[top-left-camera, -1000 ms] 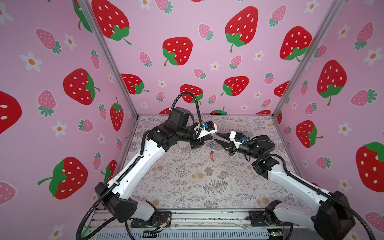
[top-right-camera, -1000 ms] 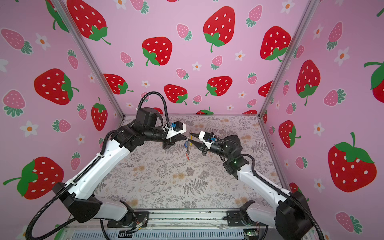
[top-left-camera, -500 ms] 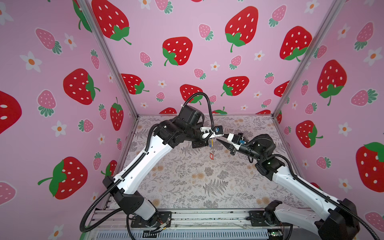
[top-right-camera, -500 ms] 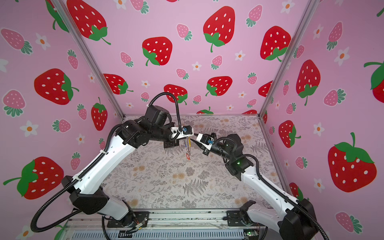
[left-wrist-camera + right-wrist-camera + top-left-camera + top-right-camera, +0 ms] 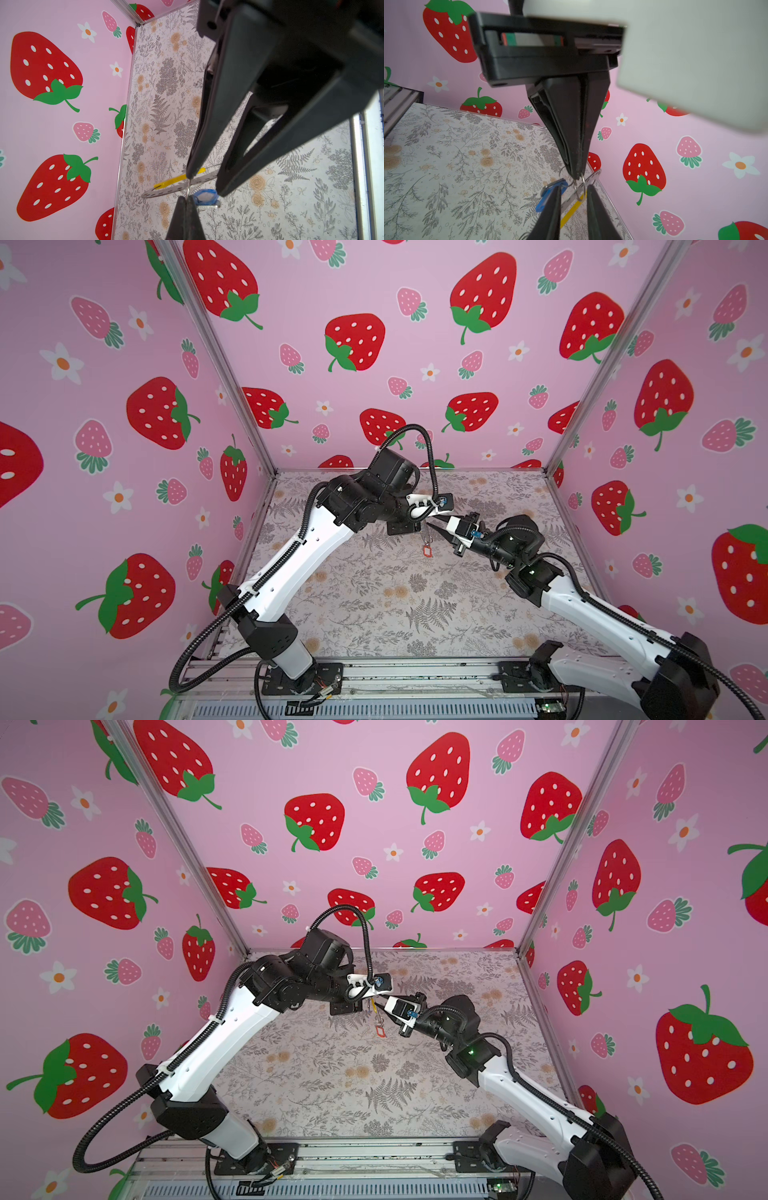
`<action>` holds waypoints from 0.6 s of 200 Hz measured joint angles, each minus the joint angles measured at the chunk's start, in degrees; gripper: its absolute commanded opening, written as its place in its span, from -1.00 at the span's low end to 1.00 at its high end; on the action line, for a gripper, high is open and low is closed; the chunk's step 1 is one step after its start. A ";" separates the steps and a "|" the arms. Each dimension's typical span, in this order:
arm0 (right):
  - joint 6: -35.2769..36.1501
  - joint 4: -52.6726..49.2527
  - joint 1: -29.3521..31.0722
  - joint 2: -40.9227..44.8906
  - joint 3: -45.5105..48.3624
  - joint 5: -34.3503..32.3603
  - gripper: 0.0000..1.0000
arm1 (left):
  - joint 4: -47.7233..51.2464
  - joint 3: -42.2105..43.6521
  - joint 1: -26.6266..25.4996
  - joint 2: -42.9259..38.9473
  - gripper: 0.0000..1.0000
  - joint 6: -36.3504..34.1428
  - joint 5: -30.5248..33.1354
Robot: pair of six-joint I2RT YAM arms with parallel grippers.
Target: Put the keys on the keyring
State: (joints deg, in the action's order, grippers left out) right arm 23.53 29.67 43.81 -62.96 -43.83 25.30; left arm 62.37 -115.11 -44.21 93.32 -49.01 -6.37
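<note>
My left gripper is shut on a thin wire ring above the table, in mid-air. The keyring, a grey band with a yellow segment, threads through that ring. In the right wrist view the keyring runs between the fingers of my right gripper, which is open with a gap on each side. The blue-tagged key lies against the outside of one right finger. The red-framed tag dangles below both grippers in both top views. The key blades are too small to make out.
The floral table mat lies under the arms. Pink strawberry walls close in the left, back and right. A metal rail with the arm bases runs along the front edge.
My left arm has turned its gripper and kept the hanging bunch at the right gripper's tips. The right fingers have narrowed around the band.
</note>
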 measured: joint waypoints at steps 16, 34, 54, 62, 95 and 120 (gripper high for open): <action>1.57 0.55 1.38 0.00 0.39 -3.17 -0.57 | 0.76 -0.46 -0.11 0.13 -1.00 0.15 0.35; 2.60 2.43 2.47 0.17 1.62 -6.05 -0.58 | 1.36 -0.76 -0.17 0.17 -1.00 0.35 0.39; 3.58 3.76 2.97 0.57 3.13 -8.70 -0.59 | 1.92 -0.76 -0.31 0.17 -1.00 0.55 0.39; 3.78 3.85 3.04 0.57 3.28 -9.46 -0.59 | 2.03 -0.76 -0.33 0.17 -1.00 0.61 0.39; 4.63 5.16 3.37 0.59 3.41 -11.61 -0.59 | 2.12 -0.76 -0.39 0.17 -1.00 0.81 0.39; 4.87 5.51 3.72 0.59 3.41 -11.82 -0.60 | 2.12 -0.76 -0.44 0.17 -1.00 0.83 0.39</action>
State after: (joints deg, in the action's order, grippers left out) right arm 28.40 35.18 47.53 -62.37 -40.42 13.47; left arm 64.49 -115.87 -44.64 93.49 -48.18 -5.98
